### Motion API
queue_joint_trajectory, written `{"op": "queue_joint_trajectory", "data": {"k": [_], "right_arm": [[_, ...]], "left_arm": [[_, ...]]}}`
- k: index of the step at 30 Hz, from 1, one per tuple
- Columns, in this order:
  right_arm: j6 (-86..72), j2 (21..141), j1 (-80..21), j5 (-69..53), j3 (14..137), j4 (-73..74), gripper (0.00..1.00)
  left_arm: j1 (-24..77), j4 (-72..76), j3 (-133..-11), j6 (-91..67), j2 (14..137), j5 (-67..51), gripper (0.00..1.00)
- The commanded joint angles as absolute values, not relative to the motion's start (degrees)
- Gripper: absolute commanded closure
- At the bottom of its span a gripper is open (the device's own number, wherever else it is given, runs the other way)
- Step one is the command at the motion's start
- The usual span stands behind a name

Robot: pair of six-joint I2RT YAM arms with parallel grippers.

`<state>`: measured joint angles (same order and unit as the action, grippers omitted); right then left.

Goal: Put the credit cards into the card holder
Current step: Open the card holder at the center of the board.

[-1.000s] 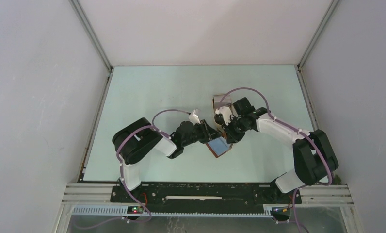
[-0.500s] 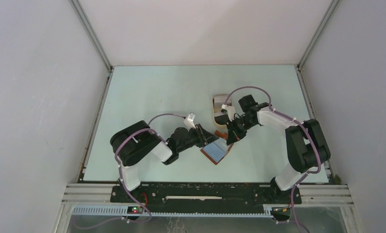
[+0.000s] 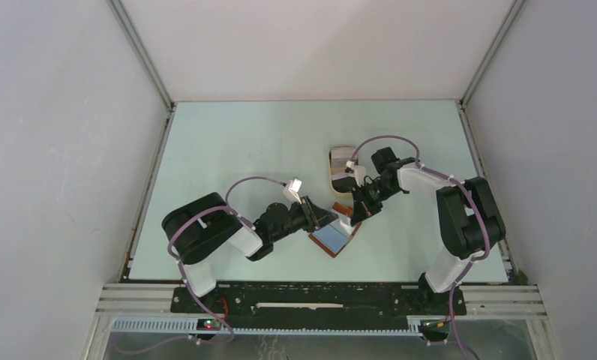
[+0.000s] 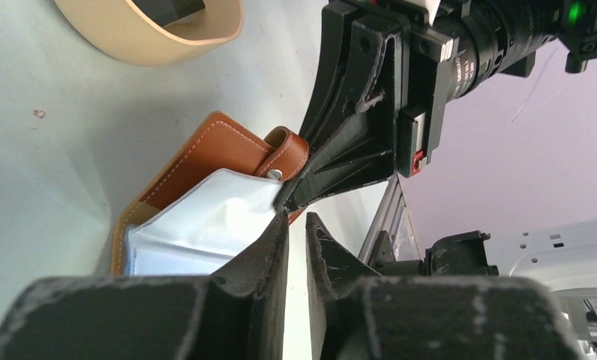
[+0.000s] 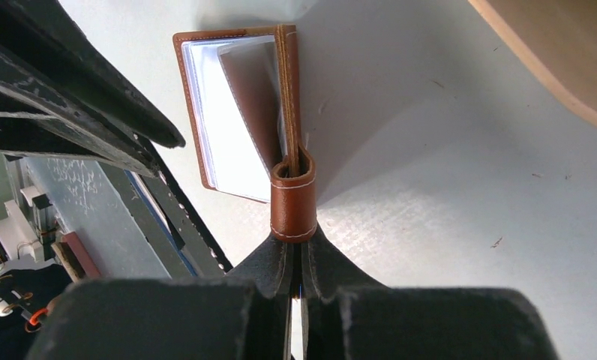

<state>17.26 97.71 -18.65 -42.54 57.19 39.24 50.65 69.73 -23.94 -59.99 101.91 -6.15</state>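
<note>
Toward the near edge of the table (image 3: pixel 235 142), midway along it, the card holder (image 3: pixel 333 238) is lying open while the right gripper (image 5: pixel 295 238) is pinching its strap (image 5: pixel 293 199) tight and the left gripper (image 4: pixel 295 217) is hovering barely open at a clear sleeve (image 4: pixel 205 225).

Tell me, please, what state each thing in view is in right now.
card holder, open, clear sleeves showing.
right pincer, shut on the card holder's strap.
left pincer, nearly closed at a sleeve's corner; grip unclear.
tray, holds a dark credit card.
</note>
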Motion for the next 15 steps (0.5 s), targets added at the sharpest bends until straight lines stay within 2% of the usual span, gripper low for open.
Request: {"op": "queue_joint_trajectory", "data": {"k": [1,6,9,11,15], "right_arm": [[16.41,98.15,-18.46,-43.77,59.33,40.17,1.00],[17.16,98.15,-18.45,-44.15,59.50,40.31,0.99],[18.08,97.63,-18.45,-44.66,59.65,40.51,0.94],[19.30,96.93,-18.46,-44.71,59.88,41.12,0.86],[23.98,92.91,-18.38,-44.60,60.14,42.48,0.63]], "left_arm": [[51.57,68.62,-25.76,-57.81,102.87,-6.50,0.83],[51.86,61.64,-28.13,-56.26,104.69,-6.45,0.84],[51.90,57.77,-29.95,-55.28,106.26,-6.11,0.84],[51.90,56.26,-30.75,-54.83,107.52,-5.70,0.83],[51.87,52.75,-31.90,-53.40,108.01,-4.66,0.83]]}}
